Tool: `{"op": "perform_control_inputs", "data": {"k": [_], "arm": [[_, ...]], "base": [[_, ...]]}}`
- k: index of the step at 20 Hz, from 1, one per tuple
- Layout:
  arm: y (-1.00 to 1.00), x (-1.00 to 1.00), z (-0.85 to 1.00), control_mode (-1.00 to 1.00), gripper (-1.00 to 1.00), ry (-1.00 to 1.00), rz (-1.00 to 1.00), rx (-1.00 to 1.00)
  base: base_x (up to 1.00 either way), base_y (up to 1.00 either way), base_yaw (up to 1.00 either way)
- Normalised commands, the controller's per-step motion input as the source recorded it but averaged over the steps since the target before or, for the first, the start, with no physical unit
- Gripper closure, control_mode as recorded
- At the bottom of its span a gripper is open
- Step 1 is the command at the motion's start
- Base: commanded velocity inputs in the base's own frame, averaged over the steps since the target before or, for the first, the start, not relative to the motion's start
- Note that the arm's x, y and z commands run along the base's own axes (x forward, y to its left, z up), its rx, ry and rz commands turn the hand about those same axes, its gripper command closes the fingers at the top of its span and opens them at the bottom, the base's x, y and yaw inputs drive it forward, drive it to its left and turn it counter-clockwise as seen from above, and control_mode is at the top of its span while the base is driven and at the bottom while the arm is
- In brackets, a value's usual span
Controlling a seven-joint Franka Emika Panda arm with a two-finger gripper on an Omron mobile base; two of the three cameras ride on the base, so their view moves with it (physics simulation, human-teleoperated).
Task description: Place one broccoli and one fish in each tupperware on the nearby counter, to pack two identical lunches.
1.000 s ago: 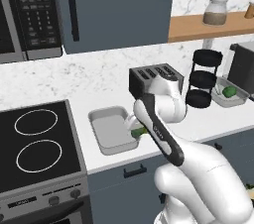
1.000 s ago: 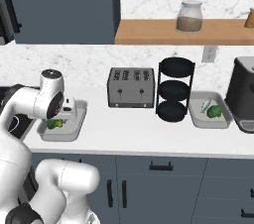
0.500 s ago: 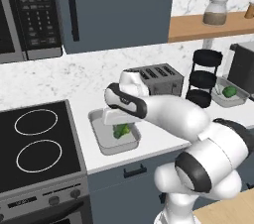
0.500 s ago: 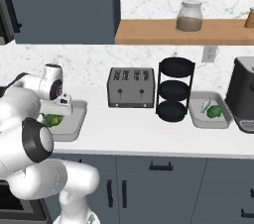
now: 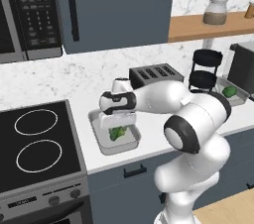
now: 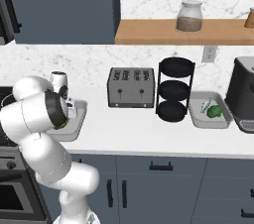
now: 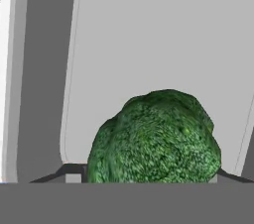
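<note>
Green broccoli [image 7: 156, 139] sits right at the gripper [image 7: 149, 178] in the hand view, low in the middle of the frame. The two dark finger tips poke out on each side of it, so the jaws look closed on the broccoli. Behind it is the pale grey floor of a tupperware [image 7: 149, 34] with a soft rounded rim.

In the left base view, the gripper [image 5: 118, 128] hangs over the near tupperware [image 5: 106, 146], just left of the middle of the frame. The broccoli [image 5: 117, 133] is a small green lump under the hand, inside the tray's edges. I cannot tell if it touches the tray floor. This tray rests on the white counter [image 5: 59, 77], just beside the black stovetop [image 5: 34, 141] at the lower left. A dark toaster [image 5: 156, 74] stands behind the arm, a bit above the middle.

In the right base view, the same tray [image 6: 74, 126] peeks out at the left, partly hidden by the white arm. The toaster [image 6: 131, 86] is in the middle of the frame. A black round rack [image 6: 176, 89] stands just right of it. A second tupperware [image 6: 198, 119] lies at the right, next to the rack, with another broccoli [image 6: 215, 112] and a thin pale thing inside, too small to name. A dark machine [image 6: 244, 91] stands at the far right edge. A jar [image 6: 189, 16] sits on the wooden shelf [image 6: 149, 32] near the top.
</note>
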Motion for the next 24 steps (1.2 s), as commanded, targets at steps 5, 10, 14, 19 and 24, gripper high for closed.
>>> {"op": "perform_control_inputs", "data": {"k": [5, 10, 14, 19, 24], "arm": [[0.24, 0.6, -0.01, -1.0, 1.0, -0.1, 0.0, 0.0], [0.35, 0.59, -0.09, -1.0, 1.0, 0.0, 0.0, 0.0], [0.1, 0.13, -0.01, -1.0, 1.0, 0.01, 0.0, 0.0], [0.0, 0.0, 0.0, -1.0, -1.0, 0.0, 0.0, 0.0], [0.0, 0.0, 0.0, -1.0, -1.0, 0.0, 0.0, 0.0]], "base": [[0.0, 0.0, 0.0], [0.0, 0.0, 0.0], [0.0, 0.0, 0.0], [0.0, 0.0, 0.0], [0.0, 0.0, 0.0]]}}
